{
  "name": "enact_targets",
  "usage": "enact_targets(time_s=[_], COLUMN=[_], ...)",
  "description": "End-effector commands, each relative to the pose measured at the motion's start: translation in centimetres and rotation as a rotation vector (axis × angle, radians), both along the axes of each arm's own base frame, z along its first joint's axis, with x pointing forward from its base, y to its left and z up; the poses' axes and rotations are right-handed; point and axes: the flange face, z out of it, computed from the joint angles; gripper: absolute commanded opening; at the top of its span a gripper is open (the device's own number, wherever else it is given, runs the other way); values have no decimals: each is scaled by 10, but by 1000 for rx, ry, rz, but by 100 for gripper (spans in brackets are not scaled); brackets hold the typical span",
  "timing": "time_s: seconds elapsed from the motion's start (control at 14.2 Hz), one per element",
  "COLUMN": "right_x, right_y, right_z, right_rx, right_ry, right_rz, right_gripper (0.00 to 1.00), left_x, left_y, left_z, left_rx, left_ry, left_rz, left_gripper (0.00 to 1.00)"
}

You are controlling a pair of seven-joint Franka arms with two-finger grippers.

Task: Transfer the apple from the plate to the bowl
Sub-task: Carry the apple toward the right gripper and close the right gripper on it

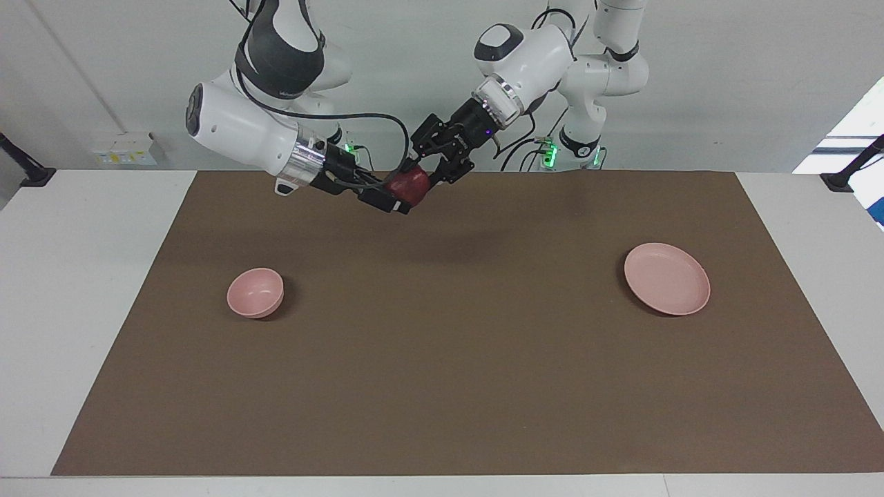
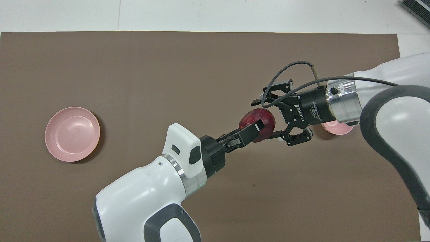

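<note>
The apple [image 2: 258,125] is gripped by the left hand [image 2: 257,129] and flanked by the right hand's [image 2: 268,117] spread fingers, a handover shown plainly in both views.

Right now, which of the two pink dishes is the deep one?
The bowl toward the right arm's end: small, narrow and deep-walled. The plate toward the left arm's end is wide and shallow.

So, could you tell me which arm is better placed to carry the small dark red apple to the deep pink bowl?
Right. Both the right gripper and left gripper are at the raised apple, but the bowl sits toward the right arm's end.
</note>
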Motion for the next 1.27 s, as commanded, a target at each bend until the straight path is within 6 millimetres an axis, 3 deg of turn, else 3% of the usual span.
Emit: enact_targets(time_s=[0.0,0.63,0.7,0.84,0.91,1.2], right_x=[1,-7,-7,-8,-8,-6], right_y=[1,4,3,1,1,-4], right_z=[5,7,7,7,6,7], right_rx=[45,52,53,57,58,58], right_ry=[42,61,57,50,55,52], right_rz=[-5,37,48,64,70,65], right_gripper=[100,100,86,4,0,0], left_x=[3,2,1,1,1,2], left_y=[-4,-5,-5,-5,-5,-3], left_z=[5,2,1,1,0,0], left_rx=[-23,-27,-27,-27,-26,-27], left_ry=[0,18,22,22,23,26], left_rz=[3,7,7,7,7,9], left_gripper=[0,0,0,0,0,3])
